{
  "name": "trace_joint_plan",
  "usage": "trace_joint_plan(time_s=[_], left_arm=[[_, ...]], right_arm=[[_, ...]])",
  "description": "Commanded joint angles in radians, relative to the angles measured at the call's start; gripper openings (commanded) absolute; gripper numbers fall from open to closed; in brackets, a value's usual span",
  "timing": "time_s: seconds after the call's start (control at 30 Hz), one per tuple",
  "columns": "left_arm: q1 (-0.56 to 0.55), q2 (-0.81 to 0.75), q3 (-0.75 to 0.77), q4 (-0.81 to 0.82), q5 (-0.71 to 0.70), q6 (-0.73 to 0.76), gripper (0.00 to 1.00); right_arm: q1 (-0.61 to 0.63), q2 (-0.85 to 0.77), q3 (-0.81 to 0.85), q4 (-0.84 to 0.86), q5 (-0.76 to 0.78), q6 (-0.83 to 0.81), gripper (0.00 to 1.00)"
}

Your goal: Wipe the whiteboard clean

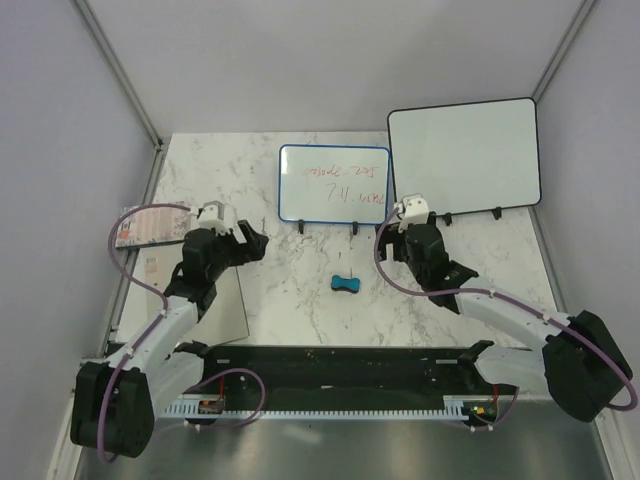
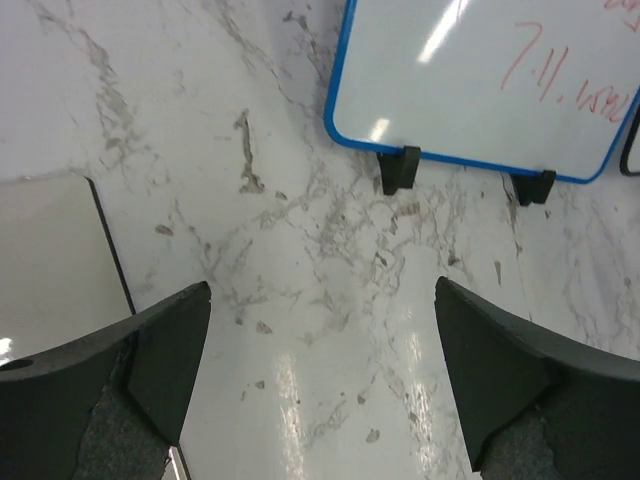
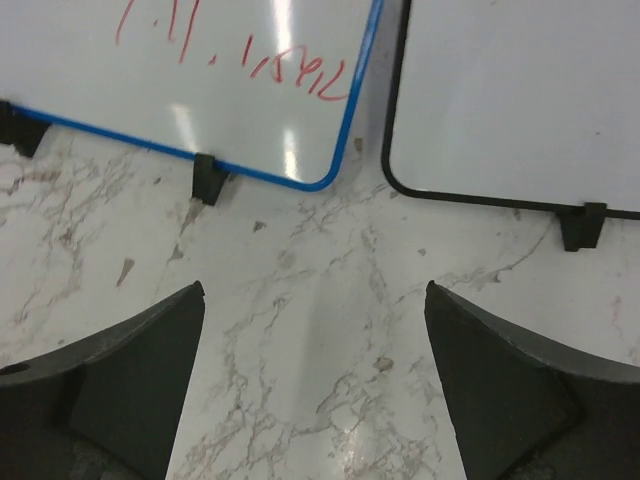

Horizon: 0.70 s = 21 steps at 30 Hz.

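Observation:
The whiteboard with a thin blue frame stands upright on small black feet at the back middle of the marble table, with red handwriting on it. It also shows in the left wrist view and the right wrist view. A small blue eraser lies on the table in front of it, between the arms. My left gripper is open and empty, left of the board. My right gripper is open and empty, near the board's right foot.
A larger black-framed whiteboard stands at the back right, also in the right wrist view. A flat grey panel lies at the left under the left arm, with a booklet behind it. A black rail runs along the near edge.

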<state>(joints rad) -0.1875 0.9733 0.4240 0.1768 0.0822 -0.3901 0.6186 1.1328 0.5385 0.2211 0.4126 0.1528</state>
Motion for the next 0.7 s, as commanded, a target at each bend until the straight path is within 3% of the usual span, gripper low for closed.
trace_joint_plan(time_s=[0.0,0.03,0.27,0.37,0.67], left_arm=[[0.002,-0.08,-0.044,0.027,0.163,-0.072,0.99],[0.0,-0.088,-0.047,0.018,0.183,-0.076,0.99],[0.0,0.002,-0.019,0.021,0.281,-0.17,0.99],[-0.001,0.088,0.025,0.01,0.391,-0.145,0.99],[-0.001,0.165,0.032,0.039,0.426,-0.141,0.99]], right_arm=[[0.021,0.071,0.101,-0.144,-0.211,-0.074,0.98],[0.03,0.097,0.124,-0.169,-0.277,-0.09,0.98],[0.101,0.214,0.164,-0.189,-0.363,-0.12,0.97],[0.174,0.272,0.192,-0.197,-0.347,-0.144,0.97],[0.267,0.464,0.296,-0.248,-0.304,-0.209,0.98]])
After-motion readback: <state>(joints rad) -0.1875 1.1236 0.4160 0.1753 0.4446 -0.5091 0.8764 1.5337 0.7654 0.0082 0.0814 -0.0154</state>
